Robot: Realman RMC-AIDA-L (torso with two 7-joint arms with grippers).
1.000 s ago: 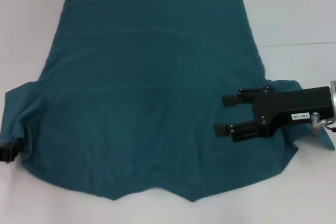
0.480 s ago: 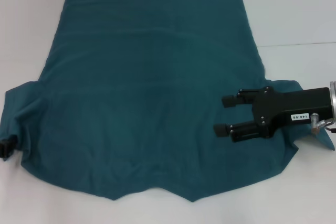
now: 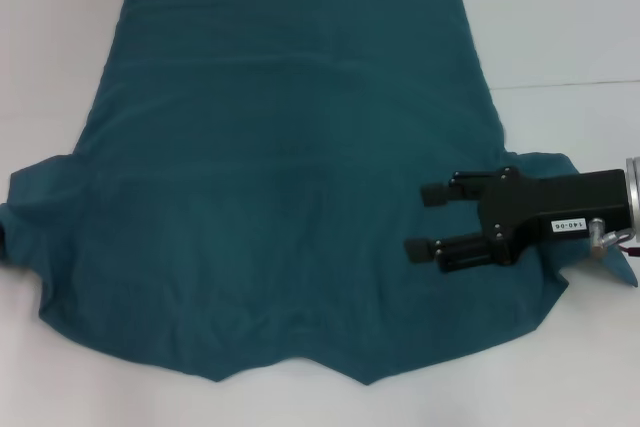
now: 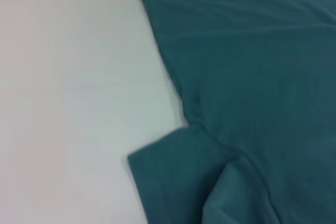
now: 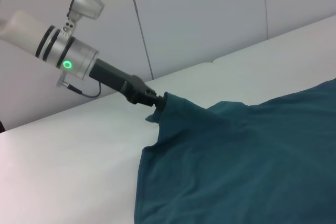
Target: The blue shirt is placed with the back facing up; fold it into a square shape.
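Barely begun, by the look of it: blue shirt (image 3: 290,177) spread flat and unfolded across the white table (image 3: 570,17), pale panelled wall (image 5: 210,9) behind. Right gripper (image 3: 428,219) over the right sleeve area, fingers apart, holding nothing. Left gripper (image 5: 157,107) at the left sleeve edge, apparently clamped on fabric.

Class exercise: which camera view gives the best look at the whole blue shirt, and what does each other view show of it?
The head view: the blue shirt lies spread flat, most edges visible, the right hand hovering open above it. The left wrist view shows one sleeve and side edge; the right wrist view shows a sleeve pinched by the left hand.
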